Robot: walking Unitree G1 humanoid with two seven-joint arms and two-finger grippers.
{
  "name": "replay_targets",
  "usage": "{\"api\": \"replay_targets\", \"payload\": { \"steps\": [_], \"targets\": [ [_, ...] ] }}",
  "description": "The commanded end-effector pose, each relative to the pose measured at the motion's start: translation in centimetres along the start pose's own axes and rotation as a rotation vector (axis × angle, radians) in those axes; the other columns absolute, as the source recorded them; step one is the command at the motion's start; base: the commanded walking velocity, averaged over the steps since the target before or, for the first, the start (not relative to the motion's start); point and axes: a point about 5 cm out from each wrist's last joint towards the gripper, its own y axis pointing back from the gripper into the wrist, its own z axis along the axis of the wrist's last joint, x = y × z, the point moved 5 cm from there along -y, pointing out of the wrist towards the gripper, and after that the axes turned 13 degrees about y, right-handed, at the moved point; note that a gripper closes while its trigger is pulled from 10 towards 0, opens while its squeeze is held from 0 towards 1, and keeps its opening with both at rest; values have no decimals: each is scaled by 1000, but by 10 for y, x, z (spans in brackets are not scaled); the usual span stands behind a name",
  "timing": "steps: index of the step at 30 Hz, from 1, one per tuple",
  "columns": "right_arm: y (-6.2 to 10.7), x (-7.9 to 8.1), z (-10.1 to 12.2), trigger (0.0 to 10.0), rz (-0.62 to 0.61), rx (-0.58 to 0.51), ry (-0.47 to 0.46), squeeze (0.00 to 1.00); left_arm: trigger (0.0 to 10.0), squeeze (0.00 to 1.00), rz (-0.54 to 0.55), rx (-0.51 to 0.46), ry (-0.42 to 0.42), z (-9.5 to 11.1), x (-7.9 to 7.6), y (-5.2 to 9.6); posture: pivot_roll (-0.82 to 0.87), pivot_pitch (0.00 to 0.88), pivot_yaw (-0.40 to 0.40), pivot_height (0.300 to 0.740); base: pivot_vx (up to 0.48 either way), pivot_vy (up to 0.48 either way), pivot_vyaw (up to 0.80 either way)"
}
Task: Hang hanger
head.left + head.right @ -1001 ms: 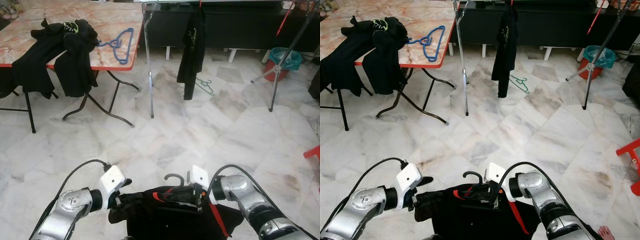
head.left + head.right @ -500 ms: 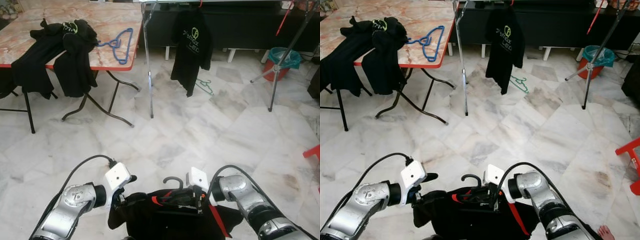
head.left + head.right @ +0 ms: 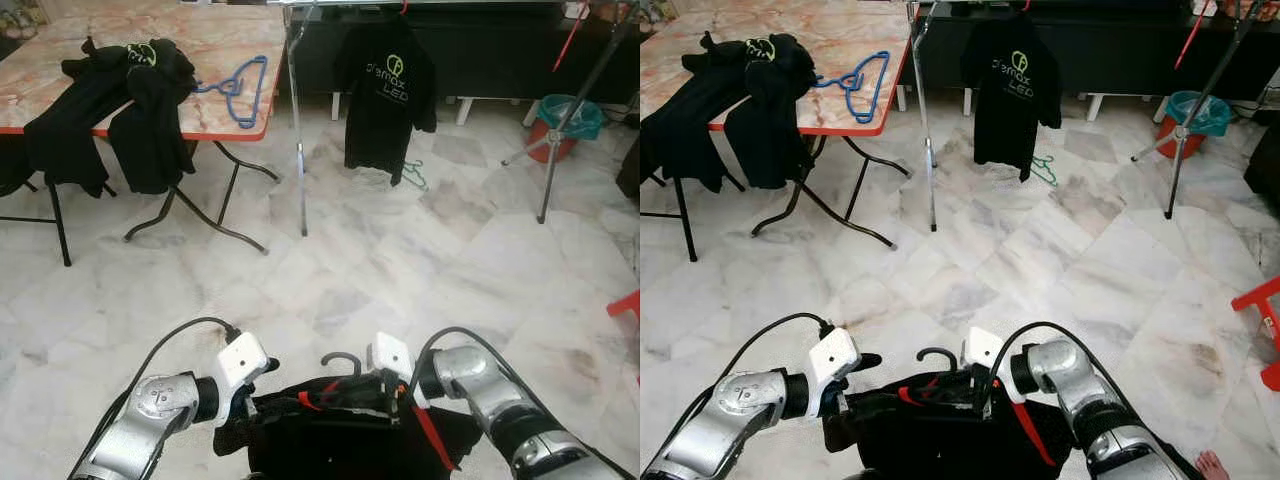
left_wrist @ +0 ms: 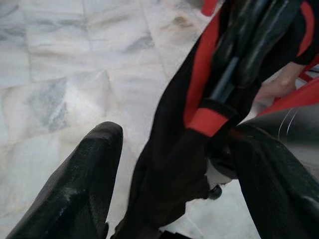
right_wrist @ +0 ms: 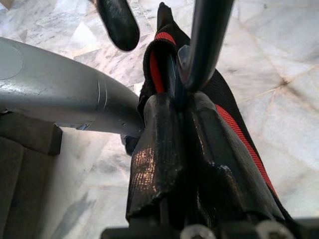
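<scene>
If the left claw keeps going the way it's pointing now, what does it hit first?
Most likely the black and red garment on the hanger, which lies between the left claw's open fingers. The right claw, pinching the hanger neck, sits just beyond; depth is hard to judge.

home: marble floor (image 3: 400,260), clothes rack (image 3: 297,120)

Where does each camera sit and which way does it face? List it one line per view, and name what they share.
Left eye view: head, looking forward and down; both silver arms, left gripper, right gripper, clothes rack, table.
Right eye view: same head, same scene.
Left wrist view: along its two black fingers, spread around the black-and-red garment.
Right wrist view: along its fingers, shut on the hanger.
Shared: garment and marble floor.
</scene>
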Motion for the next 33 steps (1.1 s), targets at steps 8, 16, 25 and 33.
{"api": "replay_targets", "payload": {
  "steps": [8, 16, 25, 33],
  "targets": [
    [-5, -5, 12, 10000, -1, -37, 28, 0, 10000, 0, -21, 16, 11, 0, -2, -2, 96, 105, -7, 740, 0, 0, 0],
    [-9, -6, 19, 10000, 10, -56, 41, 0, 10000, 0, -21, 14, 21, 1, -2, -4, 94, 110, -8, 740, 0, 0, 0],
    [-8, -7, 19, 10000, 16, -54, 43, 0, 0, 0, -35, 16, 31, 0, -3, -6, 91, 113, -10, 740, 0, 0, 0],
    [-8, -8, 20, 10000, 11, -53, 38, 0, 4549, 0, -58, 32, 42, -2, -6, -5, 93, 115, -10, 740, 0, 0, 0]
  ]
}}
